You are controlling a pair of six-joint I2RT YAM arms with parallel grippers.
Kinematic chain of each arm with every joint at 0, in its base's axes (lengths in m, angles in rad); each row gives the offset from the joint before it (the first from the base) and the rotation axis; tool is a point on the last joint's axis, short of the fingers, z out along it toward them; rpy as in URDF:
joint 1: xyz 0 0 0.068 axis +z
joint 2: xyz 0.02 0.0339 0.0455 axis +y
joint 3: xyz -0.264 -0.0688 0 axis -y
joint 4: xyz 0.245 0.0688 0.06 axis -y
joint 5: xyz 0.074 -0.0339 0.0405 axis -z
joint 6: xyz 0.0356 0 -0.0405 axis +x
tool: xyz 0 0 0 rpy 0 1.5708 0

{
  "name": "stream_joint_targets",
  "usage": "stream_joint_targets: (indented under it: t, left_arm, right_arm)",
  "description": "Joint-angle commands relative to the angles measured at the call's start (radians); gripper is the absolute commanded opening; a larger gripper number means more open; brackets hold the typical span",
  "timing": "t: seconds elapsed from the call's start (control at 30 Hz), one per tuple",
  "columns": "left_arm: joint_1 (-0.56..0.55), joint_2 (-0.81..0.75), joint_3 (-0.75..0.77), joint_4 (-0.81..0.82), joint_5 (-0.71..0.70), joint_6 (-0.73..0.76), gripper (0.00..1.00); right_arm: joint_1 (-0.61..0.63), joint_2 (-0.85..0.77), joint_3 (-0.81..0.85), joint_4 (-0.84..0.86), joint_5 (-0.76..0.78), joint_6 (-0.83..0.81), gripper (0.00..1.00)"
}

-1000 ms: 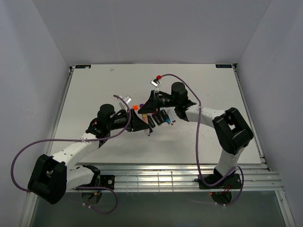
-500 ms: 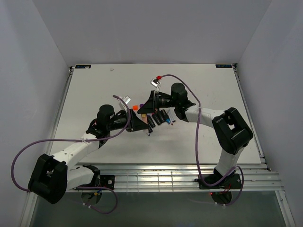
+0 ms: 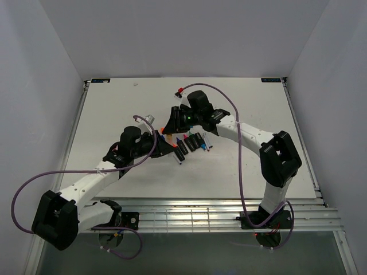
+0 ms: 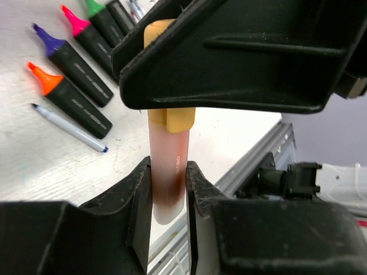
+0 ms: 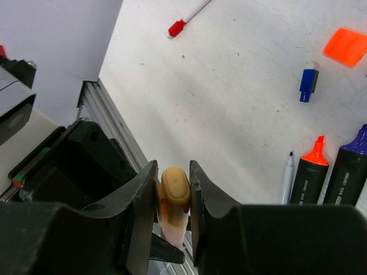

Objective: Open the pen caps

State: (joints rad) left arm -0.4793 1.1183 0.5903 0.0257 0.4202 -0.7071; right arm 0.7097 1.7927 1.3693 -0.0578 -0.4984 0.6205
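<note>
Clamping the pale pinkish pen (image 4: 167,152) by its barrel, the left end effector (image 4: 168,192) holds it above the worktop (image 4: 34,163). The right end effector (image 5: 172,179) is pressed together on the tan cap (image 5: 175,192), which sits on the pen's end. Five uncapped highlighters (image 4: 77,104) lie nearby in a row. A loose orange cap (image 5: 344,47) and a blue cap (image 5: 308,83) rest apart from them.

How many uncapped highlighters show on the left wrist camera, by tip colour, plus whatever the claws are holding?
Orange-tipped highlighter: 1
Purple-tipped highlighter: 1
Pink-tipped highlighter: 1
Green-tipped highlighter: 1
Pale pen, left claw shut on its barrel, right claw shut on its yellow cap: 1
Total: 5
</note>
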Motion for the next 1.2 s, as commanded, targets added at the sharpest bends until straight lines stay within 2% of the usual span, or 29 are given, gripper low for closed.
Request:
stream_joint_targets:
  t: [0.0, 0.13, 0.37, 0.47, 0.57, 0.67, 0.8, 0.83, 0.9, 1.03, 1.1, 1.13, 1.17]
  left_arm:
    - [-0.005, -0.046, -0.007, -0.171, -0.191, -0.031, 0.0]
    - [-0.031, -0.051, -0.007, -0.188, -0.25, -0.06, 0.0]
    - [-0.076, -0.055, 0.006, -0.219, -0.353, -0.103, 0.0]
    - [-0.102, -0.057, 0.029, -0.285, -0.447, -0.121, 0.0]
    - [-0.125, -0.064, 0.049, -0.326, -0.52, -0.126, 0.0]
    - [-0.13, -0.074, 0.049, -0.319, -0.517, -0.106, 0.0]
    - [-0.128, -0.119, 0.008, -0.186, -0.352, -0.048, 0.0]
    - [-0.127, -0.132, -0.003, -0.156, -0.307, -0.04, 0.0]
    - [-0.124, -0.156, -0.03, -0.066, -0.187, -0.034, 0.0]
    - [-0.096, -0.17, -0.067, 0.055, -0.037, -0.041, 0.0]
    - [-0.085, -0.169, -0.095, 0.134, 0.046, -0.064, 0.0]
    - [-0.079, -0.158, -0.102, 0.157, 0.069, -0.075, 0.0]
    - [-0.078, -0.149, -0.11, 0.202, 0.089, -0.086, 0.0]
  right_arm:
    - [0.017, 0.048, 0.144, -0.172, 0.297, -0.137, 0.08]
    - [0.062, 0.141, 0.298, -0.272, 0.409, -0.149, 0.08]
    - [0.103, 0.296, 0.493, -0.355, 0.5, -0.122, 0.08]
    - [0.115, 0.362, 0.592, -0.396, 0.547, -0.127, 0.08]
    - [0.123, 0.399, 0.64, -0.424, 0.557, -0.131, 0.08]
    - [0.123, 0.398, 0.619, -0.398, 0.534, -0.14, 0.08]
    - [0.105, 0.337, 0.484, -0.255, 0.339, -0.191, 0.08]
    - [0.088, 0.323, 0.456, -0.207, 0.234, -0.199, 0.08]
    - [0.065, 0.278, 0.358, -0.153, 0.125, -0.218, 0.08]
    - [-0.028, 0.156, 0.105, 0.1, -0.186, -0.158, 0.08]
    - [-0.059, 0.091, -0.025, 0.281, -0.276, -0.104, 0.08]
    - [-0.088, 0.077, -0.063, 0.356, -0.363, -0.014, 0.08]
    - [-0.101, 0.064, -0.096, 0.519, -0.409, 0.042, 0.08]
